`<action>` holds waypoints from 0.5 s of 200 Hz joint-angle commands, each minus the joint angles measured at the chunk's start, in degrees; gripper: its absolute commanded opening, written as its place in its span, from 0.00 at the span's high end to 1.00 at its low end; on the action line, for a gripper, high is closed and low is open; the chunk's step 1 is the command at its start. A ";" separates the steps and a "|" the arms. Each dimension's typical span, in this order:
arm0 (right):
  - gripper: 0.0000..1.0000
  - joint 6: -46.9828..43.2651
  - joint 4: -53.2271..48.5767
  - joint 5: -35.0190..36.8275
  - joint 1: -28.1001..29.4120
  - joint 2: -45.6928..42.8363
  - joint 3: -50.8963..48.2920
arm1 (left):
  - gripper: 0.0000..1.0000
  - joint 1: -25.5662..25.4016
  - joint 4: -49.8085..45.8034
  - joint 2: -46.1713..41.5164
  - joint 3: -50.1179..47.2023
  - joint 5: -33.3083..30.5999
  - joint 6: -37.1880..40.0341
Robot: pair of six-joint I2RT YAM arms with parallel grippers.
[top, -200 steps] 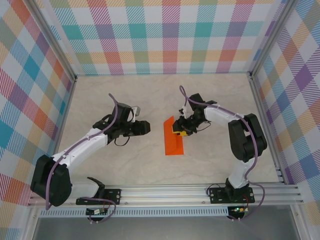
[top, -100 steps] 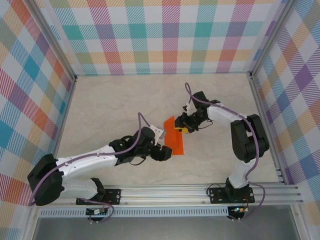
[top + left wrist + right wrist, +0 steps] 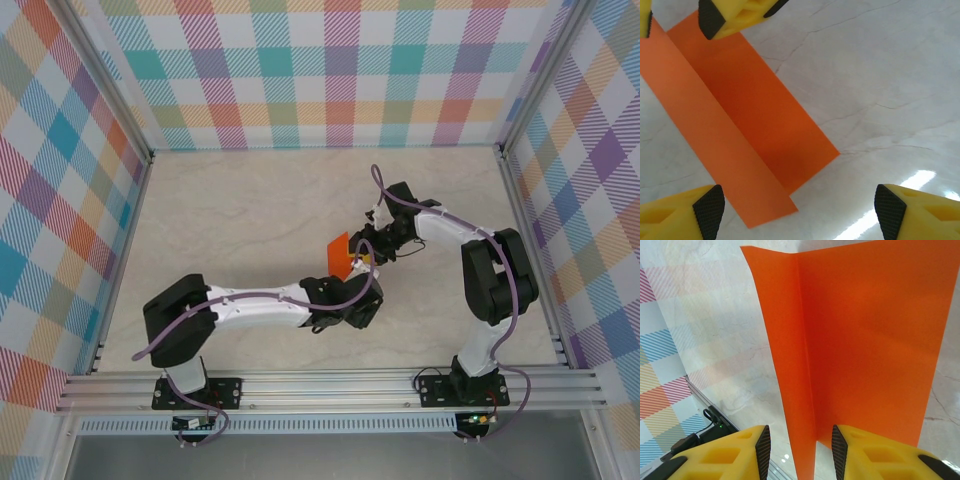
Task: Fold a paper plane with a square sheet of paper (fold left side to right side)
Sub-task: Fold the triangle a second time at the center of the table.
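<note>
The square sheet of paper (image 3: 340, 255) is bright orange and lies folded lengthwise into a long strip on the marble table. Its near half is hidden under my left arm in the top view. My left gripper (image 3: 366, 298) hovers over the strip's near end. In the left wrist view the left gripper (image 3: 800, 212) stands wide open, with the paper (image 3: 755, 115) up and to the left of the gap. My right gripper (image 3: 362, 262) sits at the far end. In the right wrist view the right gripper (image 3: 801, 450) is partly open, straddling the crease of the paper (image 3: 865, 340) without pinching it. Its yellow fingers (image 3: 735, 17) show beyond the strip.
The pale marble table (image 3: 230, 220) is boxed in by plaid walls on three sides. An aluminium rail (image 3: 330, 385) with both arm bases runs along the near edge. Bare marble (image 3: 880, 75) lies to the right of the strip.
My left arm has swung from the left side across to the paper's near end, covering it from above, and its jaws have opened wider. The right gripper has stayed at the far end.
</note>
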 commanded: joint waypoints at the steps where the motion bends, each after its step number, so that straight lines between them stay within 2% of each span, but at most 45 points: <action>1: 0.61 -0.20 -0.19 -1.12 -0.11 0.34 0.49 | 0.22 -1.78 -7.31 2.19 3.12 -9.16 0.42; 19: 0.61 -0.37 -0.46 -0.68 -0.11 0.52 0.48 | 0.29 -1.99 -7.85 3.15 3.64 -9.26 0.50; 100: 0.62 -1.72 -2.33 2.27 -0.14 3.02 1.36 | 0.76 -2.27 -5.31 2.87 2.69 -3.72 1.92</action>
